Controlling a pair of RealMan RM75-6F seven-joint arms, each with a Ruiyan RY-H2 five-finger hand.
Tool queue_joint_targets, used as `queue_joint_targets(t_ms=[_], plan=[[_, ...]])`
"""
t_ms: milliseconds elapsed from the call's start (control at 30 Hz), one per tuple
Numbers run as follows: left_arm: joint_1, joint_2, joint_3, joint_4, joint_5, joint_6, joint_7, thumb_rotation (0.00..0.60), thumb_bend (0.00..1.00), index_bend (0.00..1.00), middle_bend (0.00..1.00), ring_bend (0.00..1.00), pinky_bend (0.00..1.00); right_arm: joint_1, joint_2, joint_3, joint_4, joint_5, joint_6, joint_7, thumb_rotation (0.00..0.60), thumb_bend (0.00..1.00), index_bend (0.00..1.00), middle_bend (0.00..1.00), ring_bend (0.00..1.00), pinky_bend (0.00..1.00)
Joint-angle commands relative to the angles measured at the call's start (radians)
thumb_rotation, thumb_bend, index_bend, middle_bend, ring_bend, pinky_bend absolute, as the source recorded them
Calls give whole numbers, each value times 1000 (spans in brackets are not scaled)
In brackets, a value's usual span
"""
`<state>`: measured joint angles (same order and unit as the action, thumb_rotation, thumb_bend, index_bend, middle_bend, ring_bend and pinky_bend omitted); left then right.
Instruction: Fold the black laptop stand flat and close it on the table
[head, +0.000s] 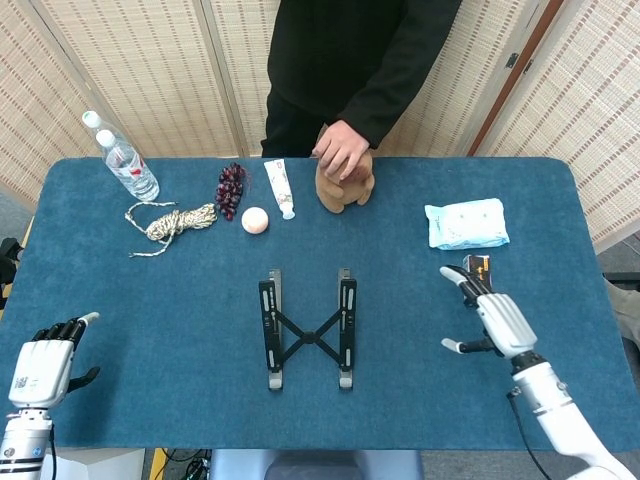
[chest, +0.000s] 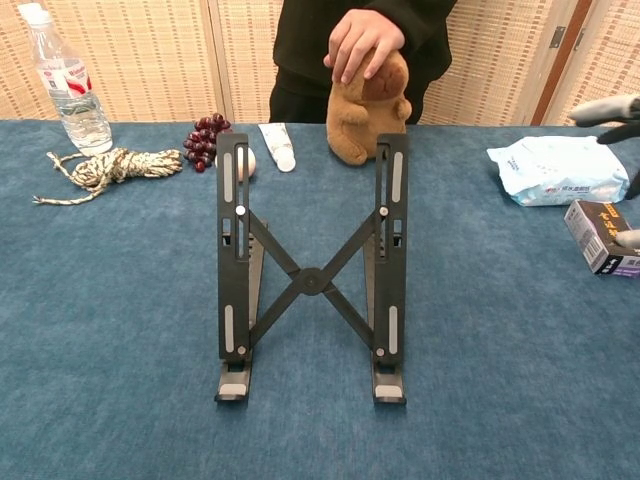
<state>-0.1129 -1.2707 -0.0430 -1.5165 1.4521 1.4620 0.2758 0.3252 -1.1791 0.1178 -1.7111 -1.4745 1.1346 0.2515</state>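
The black laptop stand (head: 307, 328) stood propped up in the middle of the blue table (head: 120, 330). The right hand (head: 489, 313) was some way to the right of it with fingers spread wide, holding nothing. The left hand (head: 48, 356) was far off at the table's edge, fingers apart, holding nothing.

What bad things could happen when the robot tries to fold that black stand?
1. The stand is propped up on narrow feet, so a push from only the right hand might tip or slide it instead of folding it.
2. The small box lies right by that hand and could get knocked.
3. The left hand is far off, so it may be late to steady the stand.
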Motion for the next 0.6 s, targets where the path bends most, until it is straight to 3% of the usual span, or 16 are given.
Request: queue_joint_targets(t_ms=[33, 600], plan=[[-1, -1, 0, 2, -1, -3, -1, 600, 62, 226, 324, 342, 417, 31, -21, 15, 3, 10, -28, 16, 600, 0, 91, 82, 108, 372], [3, -5, 7, 13, 1, -4, -17, 600, 63, 226, 324, 343, 419, 193, -82, 78, 15, 20, -171, 287, 600, 0, 91, 82, 108, 372]])
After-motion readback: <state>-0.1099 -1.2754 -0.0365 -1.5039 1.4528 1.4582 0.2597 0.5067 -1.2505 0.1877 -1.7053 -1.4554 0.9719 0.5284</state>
